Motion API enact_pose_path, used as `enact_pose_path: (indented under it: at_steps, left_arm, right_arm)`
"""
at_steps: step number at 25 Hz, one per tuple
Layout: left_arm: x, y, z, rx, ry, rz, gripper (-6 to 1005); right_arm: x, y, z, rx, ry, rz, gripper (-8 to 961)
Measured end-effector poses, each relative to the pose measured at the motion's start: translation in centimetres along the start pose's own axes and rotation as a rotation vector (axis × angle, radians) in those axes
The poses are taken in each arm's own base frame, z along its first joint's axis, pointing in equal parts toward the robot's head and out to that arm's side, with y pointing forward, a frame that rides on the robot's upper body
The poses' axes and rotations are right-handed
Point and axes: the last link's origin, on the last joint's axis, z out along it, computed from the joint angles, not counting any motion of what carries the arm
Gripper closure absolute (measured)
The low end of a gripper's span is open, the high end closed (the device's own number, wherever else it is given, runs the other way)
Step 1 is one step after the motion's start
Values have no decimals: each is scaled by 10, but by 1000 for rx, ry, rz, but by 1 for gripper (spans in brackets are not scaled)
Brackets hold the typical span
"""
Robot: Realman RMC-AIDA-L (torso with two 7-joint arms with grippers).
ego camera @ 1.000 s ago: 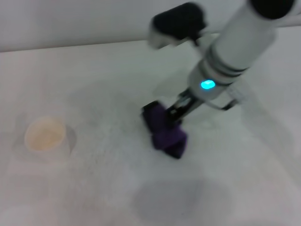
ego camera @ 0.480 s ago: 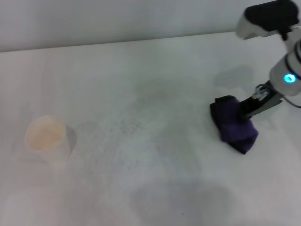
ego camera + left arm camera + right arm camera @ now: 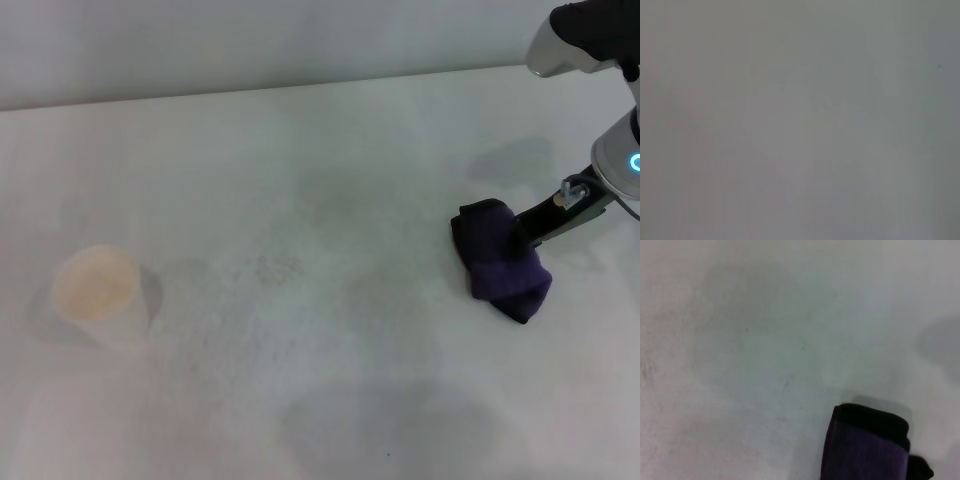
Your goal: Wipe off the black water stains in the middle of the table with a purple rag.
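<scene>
A: Rag first. Location?

B: The purple rag (image 3: 502, 263), folded, with black edging, lies at the right of the head view, a little above mid-height, flat on the table (image 3: 300, 150). In the right wrist view the same cloth (image 3: 867, 450) shows at the lower right of the frame, black hem uppermost.

A: Holder?

B: The right gripper (image 3: 525, 232), reaching in from the right edge of the head view. Its dark fingers (image 3: 540, 222) are closed onto the rag's right side, pinching the cloth against the tabletop. A cyan light glows on the arm at the frame's far right.

A: Stains?

B: No dark blot is visible. Only the black water stains' faint remnant (image 3: 275, 268), a few grey specks, sits near the centre of the head view, well apart from the rag.

A: Other items?

B: One white paper cup (image 3: 98, 292), at the left of the head view, standing upright, well apart from everything else.

A: Left gripper?

B: Not visible in any view. The left wrist view shows only a uniform grey field.
</scene>
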Motion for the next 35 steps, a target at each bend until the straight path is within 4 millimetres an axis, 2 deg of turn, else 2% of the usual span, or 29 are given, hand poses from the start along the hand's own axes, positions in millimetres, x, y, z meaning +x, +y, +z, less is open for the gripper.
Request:
enact_pose_path:
  at_steps: [4, 7, 12, 15, 16, 17, 22, 27, 31, 35]
  left_arm:
    - [0, 0, 3, -1, -4, 0, 111]
    - [-1, 1, 3, 0, -8, -3, 111]
    - [-4, 4, 0, 8, -17, -19, 111]
    - [-5, 6, -1, 7, -20, -25, 111]
    - [-6, 8, -1, 5, -24, -29, 111]
    - [-6, 8, -1, 5, -24, -29, 111]
    - [-9, 15, 1, -5, -35, -53, 111]
    - [-11, 22, 4, -12, -44, -76, 111]
    - [-16, 25, 3, 12, -58, -120, 111]
    - [-19, 30, -1, 22, -62, -149, 111]
  right_arm:
    - [-3, -3, -5, -1, -24, -8, 759]
    - [-6, -15, -15, -10, -77, 15, 696]
    - [-10, -56, -36, -17, -276, 80, 590]
    - [-6, -82, -40, -24, -413, 136, 483]
    - [-3, -97, -40, -25, -500, 171, 448]
    - [-3, -97, -40, -25, -500, 171, 448]
    - [17, -131, -37, 1, -767, 240, 448]
    - [50, -156, -28, 72, -999, 287, 448]
    - [71, -161, -16, 163, -1125, 257, 448]
    - [86, -157, -3, 252, -1234, 214, 448]
